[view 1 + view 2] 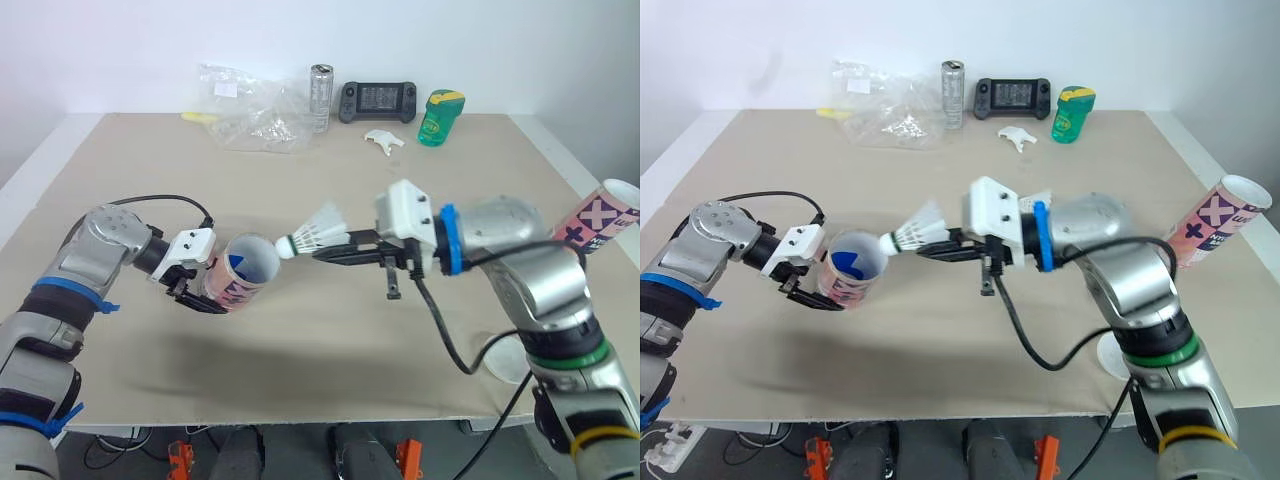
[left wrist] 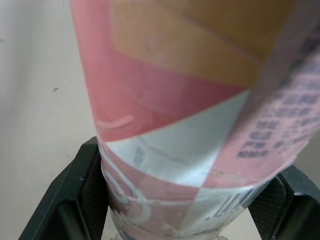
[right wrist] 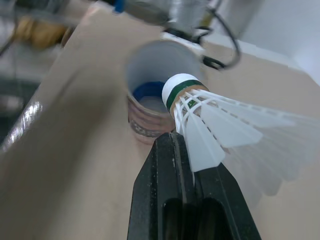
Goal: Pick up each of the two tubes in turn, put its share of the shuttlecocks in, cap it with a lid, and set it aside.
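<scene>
The left gripper (image 1: 200,297) is clamped around a pink patterned tube (image 1: 243,272), held above the table (image 1: 300,180) and tilted, with its open mouth facing the right arm. Something blue shows inside. The right gripper (image 1: 325,252) pinches a white shuttlecock (image 1: 315,232) by its feathers, with the cork just at the tube's mouth. A second tube (image 1: 600,217) lies well to the right of the held tube, and a white lid (image 1: 505,358) lies nearer. Far behind it sit a plastic bag (image 1: 255,115), a can (image 1: 320,97), a game controller (image 1: 377,100) and a green bottle (image 1: 438,117).

Silver arms (image 1: 520,250), blue and green bands (image 1: 447,240), black cables (image 1: 440,330), white mounts (image 1: 405,210), black jaws
</scene>
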Robot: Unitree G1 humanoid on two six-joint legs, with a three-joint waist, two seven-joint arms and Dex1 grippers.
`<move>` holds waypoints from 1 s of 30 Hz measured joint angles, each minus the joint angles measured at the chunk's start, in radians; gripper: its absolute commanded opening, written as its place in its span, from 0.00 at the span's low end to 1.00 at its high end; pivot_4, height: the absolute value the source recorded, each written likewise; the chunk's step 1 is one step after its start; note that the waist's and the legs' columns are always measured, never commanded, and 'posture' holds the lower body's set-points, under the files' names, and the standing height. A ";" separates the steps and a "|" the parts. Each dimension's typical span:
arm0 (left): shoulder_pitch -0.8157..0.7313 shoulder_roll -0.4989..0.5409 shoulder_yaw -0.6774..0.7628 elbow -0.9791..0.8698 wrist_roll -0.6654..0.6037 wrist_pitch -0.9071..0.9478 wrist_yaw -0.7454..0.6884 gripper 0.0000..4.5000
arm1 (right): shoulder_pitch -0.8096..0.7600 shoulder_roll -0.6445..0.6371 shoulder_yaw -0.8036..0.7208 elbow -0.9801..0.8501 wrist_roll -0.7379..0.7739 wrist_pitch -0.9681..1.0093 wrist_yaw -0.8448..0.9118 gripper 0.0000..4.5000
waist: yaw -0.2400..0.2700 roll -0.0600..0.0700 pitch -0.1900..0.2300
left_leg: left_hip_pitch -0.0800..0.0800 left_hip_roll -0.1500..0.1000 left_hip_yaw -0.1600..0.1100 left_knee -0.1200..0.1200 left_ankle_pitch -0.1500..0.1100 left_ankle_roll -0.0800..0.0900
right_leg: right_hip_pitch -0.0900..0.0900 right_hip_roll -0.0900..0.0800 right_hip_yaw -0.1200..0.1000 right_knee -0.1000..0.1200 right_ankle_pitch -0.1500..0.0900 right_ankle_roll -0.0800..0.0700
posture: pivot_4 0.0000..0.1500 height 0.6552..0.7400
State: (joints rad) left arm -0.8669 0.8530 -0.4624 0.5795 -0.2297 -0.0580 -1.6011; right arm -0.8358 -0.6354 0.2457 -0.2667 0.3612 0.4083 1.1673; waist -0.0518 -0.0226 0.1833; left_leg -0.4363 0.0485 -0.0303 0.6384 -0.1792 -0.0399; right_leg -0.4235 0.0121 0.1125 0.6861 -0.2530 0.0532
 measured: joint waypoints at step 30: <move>0.035 0.102 -0.082 -0.132 -0.105 0.114 -0.008 0.71 | 0.282 -0.189 -0.479 0.395 -0.089 0.062 -0.258 0.88 | 0.000 0.000 0.000 | -0.001 -0.001 0.001 -0.002 0.000 0.001 | -0.001 -0.001 0.000 0.001 -0.003 -0.002 | 1.00 0.81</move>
State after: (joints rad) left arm -0.8316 0.9553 -0.5445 0.4473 -0.3349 0.0559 -1.6086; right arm -0.5537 -0.8243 -0.2335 0.1281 0.2726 0.4708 0.9097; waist -0.0520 -0.0228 0.1828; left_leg -0.4370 0.0477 -0.0289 0.6368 -0.1796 -0.0393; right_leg -0.4241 0.0108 0.1121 0.6867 -0.2558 0.0517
